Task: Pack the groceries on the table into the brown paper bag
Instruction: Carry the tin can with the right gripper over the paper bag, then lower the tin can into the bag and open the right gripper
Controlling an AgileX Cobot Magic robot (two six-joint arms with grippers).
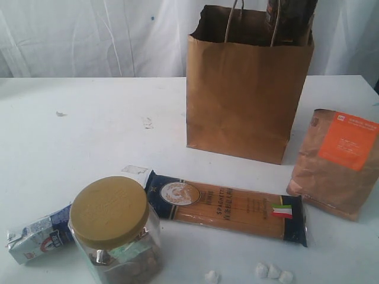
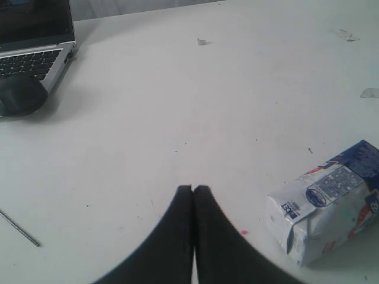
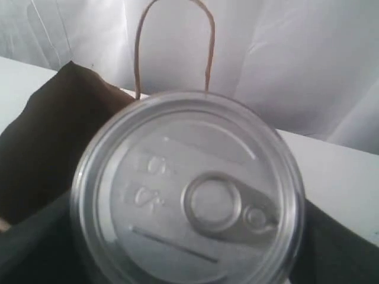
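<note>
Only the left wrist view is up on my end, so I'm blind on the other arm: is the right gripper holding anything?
Observer: Yes, the grey tin can; its ring-pull top fills the right wrist view.
Operator: Where is it relative to the bag?
Observer: At the mouth of the brown paper bag; the bag's dark inside and a cord handle show just behind the can.
Operator: What is left besides my carton?
Observer: The gold-lidded jar, spaghetti packet and brown pouch, all outside the bag.
</note>
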